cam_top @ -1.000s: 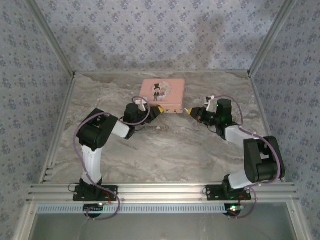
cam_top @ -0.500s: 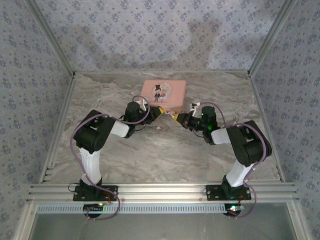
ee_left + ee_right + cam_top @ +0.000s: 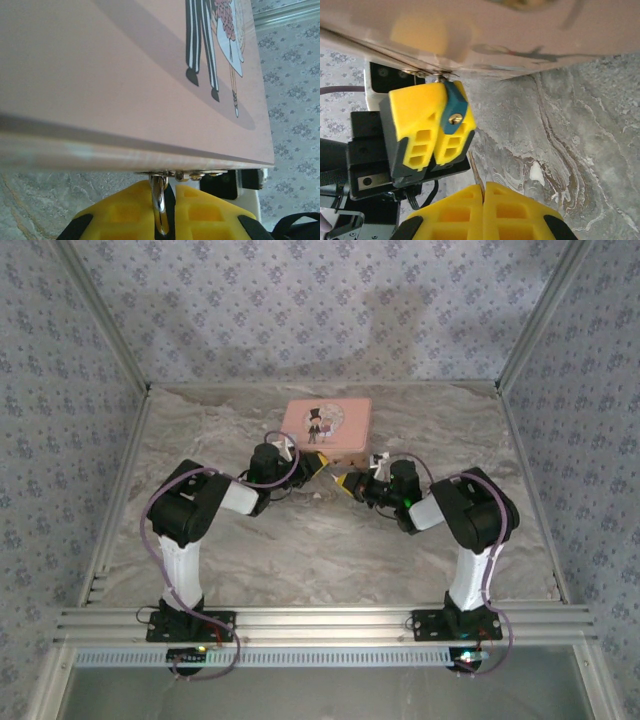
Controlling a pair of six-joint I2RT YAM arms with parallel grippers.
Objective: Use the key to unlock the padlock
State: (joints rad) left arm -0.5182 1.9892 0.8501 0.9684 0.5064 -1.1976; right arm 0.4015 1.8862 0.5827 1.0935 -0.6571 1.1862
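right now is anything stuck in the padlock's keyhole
No, the brass keyhole on the padlock faces the right wrist camera bare, with nothing in it.

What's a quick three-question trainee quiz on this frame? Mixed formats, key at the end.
1. True or false: the padlock lies loose on the table.
2. The left gripper is: A) open above the tin; B) shut on the padlock; C) shut on nothing.
3. What slim thing pokes out of the shut right gripper?
Key: 1 false, it hangs at the tin's front edge. 2 B. 3 apparently the key, not yet in the padlock.
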